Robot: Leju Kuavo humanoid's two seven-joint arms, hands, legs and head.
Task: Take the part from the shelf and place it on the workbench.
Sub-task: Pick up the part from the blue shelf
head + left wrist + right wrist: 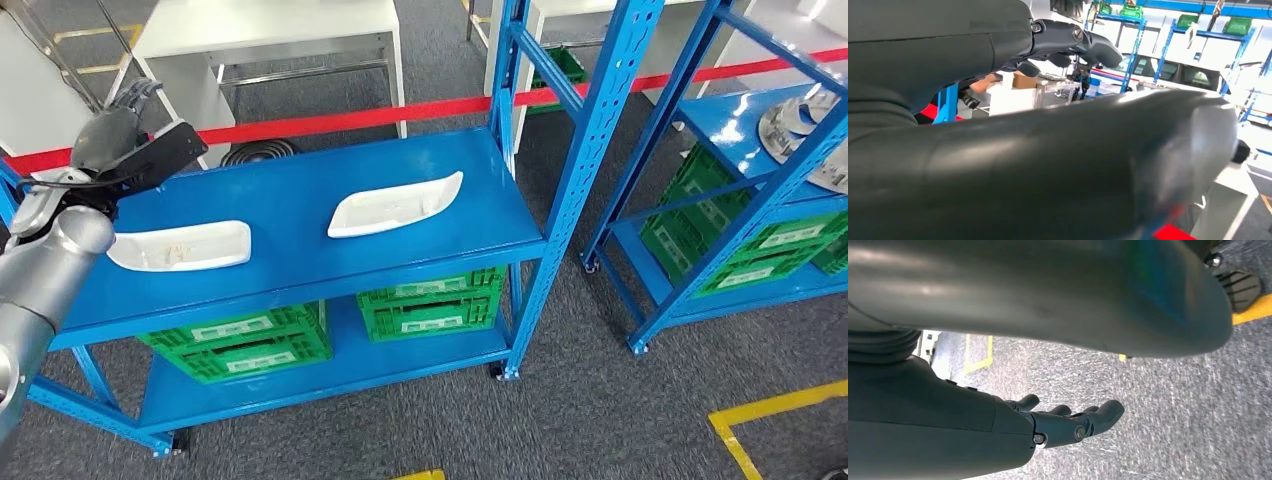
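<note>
Fingers (pixel 135 95) apart above 2 parts (pixel 180 246)

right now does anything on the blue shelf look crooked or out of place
Nothing stands out. Two white parts lie flat on the shelf: the left one square to the front edge, the right one angled. Neither overhangs or looks damaged.

Head view evenly bright and sharp, faint overhead sheen on the blue shelf (pixel 300 200), shadows soft. Both wrist views blurred close up: thumb (pixel 1048 165) smeared, floor (pixel 1173 415) streaked, background windows overexposed.
</note>
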